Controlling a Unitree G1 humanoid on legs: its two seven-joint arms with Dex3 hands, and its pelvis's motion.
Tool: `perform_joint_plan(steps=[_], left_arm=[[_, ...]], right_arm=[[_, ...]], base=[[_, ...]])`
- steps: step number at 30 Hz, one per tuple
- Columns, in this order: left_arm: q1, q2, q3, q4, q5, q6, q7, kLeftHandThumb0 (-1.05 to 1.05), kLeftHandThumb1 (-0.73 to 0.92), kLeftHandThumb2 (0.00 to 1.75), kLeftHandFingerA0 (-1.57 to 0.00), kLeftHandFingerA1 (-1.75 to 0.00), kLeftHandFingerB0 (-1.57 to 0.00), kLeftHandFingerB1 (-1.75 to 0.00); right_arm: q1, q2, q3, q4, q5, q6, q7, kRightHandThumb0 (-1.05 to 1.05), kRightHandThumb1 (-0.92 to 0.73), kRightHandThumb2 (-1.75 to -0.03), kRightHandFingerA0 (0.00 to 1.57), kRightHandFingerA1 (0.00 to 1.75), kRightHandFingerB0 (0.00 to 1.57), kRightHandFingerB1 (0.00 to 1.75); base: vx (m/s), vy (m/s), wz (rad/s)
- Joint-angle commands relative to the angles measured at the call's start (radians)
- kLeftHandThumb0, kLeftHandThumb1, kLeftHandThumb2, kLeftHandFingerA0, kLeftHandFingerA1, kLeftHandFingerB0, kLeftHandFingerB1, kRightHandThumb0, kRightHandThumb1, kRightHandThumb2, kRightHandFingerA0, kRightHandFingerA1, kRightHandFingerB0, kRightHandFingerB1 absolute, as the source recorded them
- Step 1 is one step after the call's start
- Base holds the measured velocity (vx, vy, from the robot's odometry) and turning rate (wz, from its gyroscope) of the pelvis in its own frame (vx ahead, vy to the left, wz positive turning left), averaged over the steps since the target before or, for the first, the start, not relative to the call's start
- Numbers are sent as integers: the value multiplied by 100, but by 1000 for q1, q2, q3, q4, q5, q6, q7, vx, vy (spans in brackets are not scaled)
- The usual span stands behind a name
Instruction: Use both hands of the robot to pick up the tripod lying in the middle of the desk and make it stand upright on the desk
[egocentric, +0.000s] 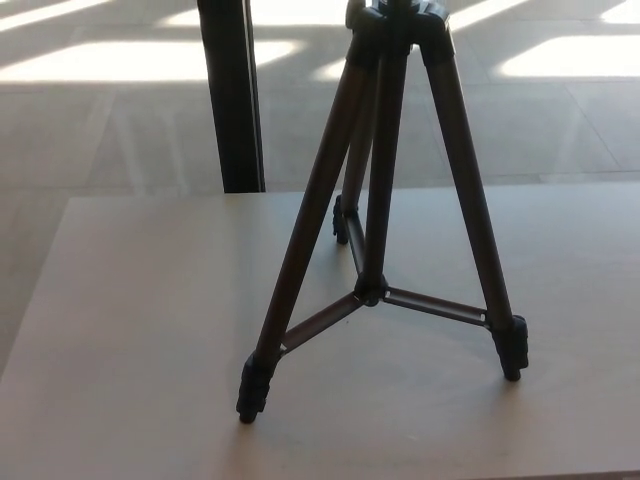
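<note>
The brown metal tripod (385, 200) stands upright mid-desk on the pale wooden desk (130, 320), feet splayed toward roughly 7, 4 and 12 o'clock for balance, seemingly unsupported, with neither hand visible.

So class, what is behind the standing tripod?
Behind the tripod stands a dark vertical post on a sunlit tiled floor. The tripod's legs hide some of the floor; its top is out of frame.

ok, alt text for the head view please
A dark tripod stands upright on a light wooden desk, legs spread, all three feet on the surface. Neither robot hand is in view. A black post rises behind the desk.
</note>
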Motion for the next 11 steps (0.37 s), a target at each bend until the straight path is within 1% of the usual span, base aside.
perform_joint_plan(steps=[1,2,3,4,5,6,7,8,9,10,11], left_arm=[[210,-142,147,423,-145,-376,152,-71,79,63,0,-47,0,-59],[213,-145,136,462,-146,-394,149,-71,79,62,0,-46,0,-59],[217,-148,122,482,-143,-400,143,-72,79,63,0,-49,0,-58],[223,-150,103,496,-134,-402,138,-72,79,63,0,-49,0,-58],[246,-151,51,468,-94,-367,132,-73,78,64,0,-54,0,-55],[245,-150,49,472,-96,-371,133,-73,78,64,0,-54,0,-55],[273,-150,23,463,-80,-371,119,-72,77,62,0,-68,0,-57],[299,-145,8,470,-67,-360,119,-77,58,89,0,-64,0,-53],[307,-139,27,492,-88,-357,111,-73,79,64,0,-67,-1,-54],[310,-136,34,505,-99,-360,108,-73,79,64,0,-67,-1,-54],[310,-135,32,509,-101,-362,108,-73,79,64,0,-67,-1,-54]], right_arm=[[91,191,-466,649,291,-488,-485,-67,-55,-85,10,44,17,42],[95,180,-447,674,277,-437,-494,-72,-58,-89,11,43,17,41],[96,181,-453,677,288,-404,-475,-75,-55,-90,7,34,13,42],[93,185,-475,677,317,-382,-437,-75,-55,-90,7,34,13,42],[100,198,-462,670,304,-379,-425,-38,-39,-100,3,53,0,48],[99,195,-464,675,303,-382,-424,-38,-39,-100,3,53,0,48],[100,221,-462,661,307,-365,-408,-71,-52,-87,4,33,12,38],[135,252,-404,636,271,-342,-310,-62,-69,-61,2,32,9,27],[138,267,-422,622,305,-294,-238,-59,-44,-80,0,20,3,25],[137,272,-433,621,321,-277,-210,-59,-44,-80,0,20,3,25],[136,271,-434,624,320,-279,-209,-59,-44,-80,0,20,3,25]], base=[[0,0,0],[0,0,0],[0,0,0],[0,0,0],[0,0,0],[0,0,0],[0,0,0],[0,0,0],[0,0,0],[0,0,0],[0,0,0]])
